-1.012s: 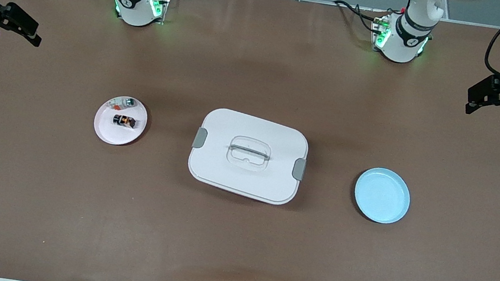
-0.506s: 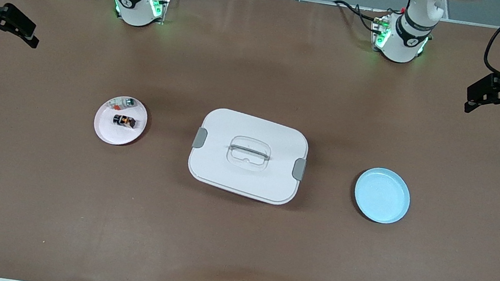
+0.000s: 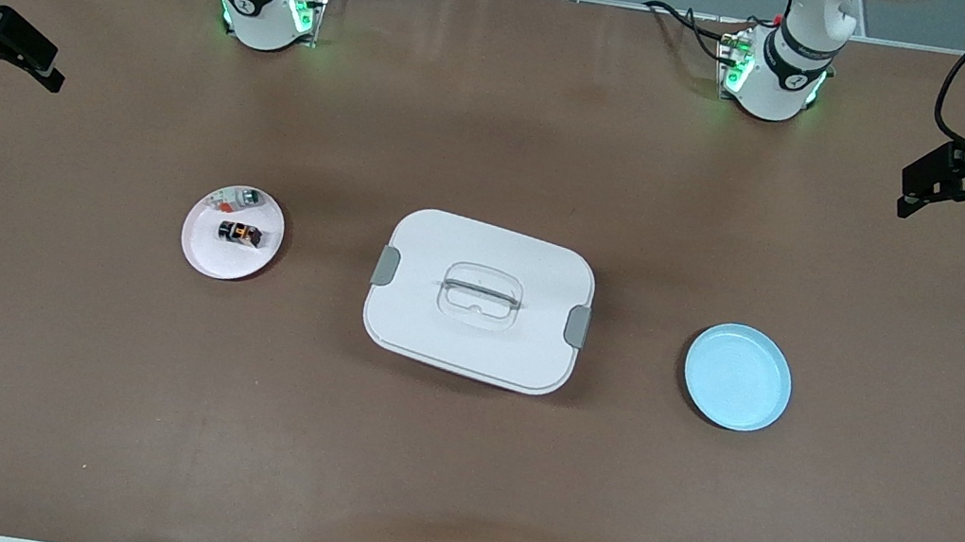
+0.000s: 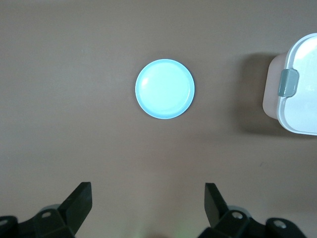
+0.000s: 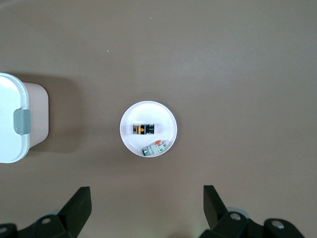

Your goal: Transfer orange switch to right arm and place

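While both arms hang high at the table's ends, you see the big white lidded box (image 3: 479,300) at the centre. Your blue plate (image 3: 737,377) sits toward the left arm's end, the pink plate (image 3: 232,232) toward the right arm's. The right gripper (image 3: 4,47), fingers spread wide, has drifted outward over its end edge this last second; the left gripper (image 3: 950,183), also wide, barely shifts. So no reach has begun, and the orange switch (image 3: 240,233) lies untouched on the pink plate beside a pale part (image 3: 242,198).
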